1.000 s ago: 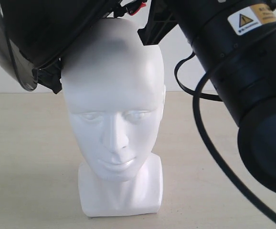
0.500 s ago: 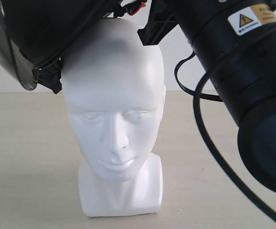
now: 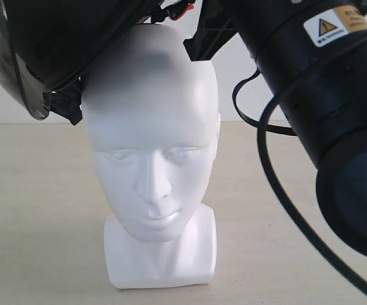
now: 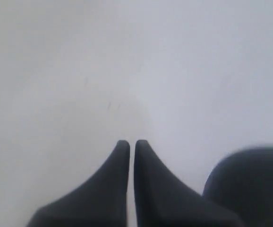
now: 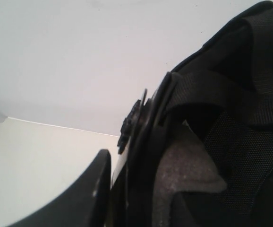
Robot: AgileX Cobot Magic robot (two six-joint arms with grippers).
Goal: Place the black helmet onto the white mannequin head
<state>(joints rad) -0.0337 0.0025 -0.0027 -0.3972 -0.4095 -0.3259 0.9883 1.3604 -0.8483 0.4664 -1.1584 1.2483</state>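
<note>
Two grippers differ: right gripper (image 5: 123, 163) is clamped on helmet (image 3: 50, 38) rim, holding it tilted w/ its edge touching the crown of head (image 3: 152, 146), prob. so it can tip down over; left gripper (image 4: 132, 144) is pinched together, empty.
</note>
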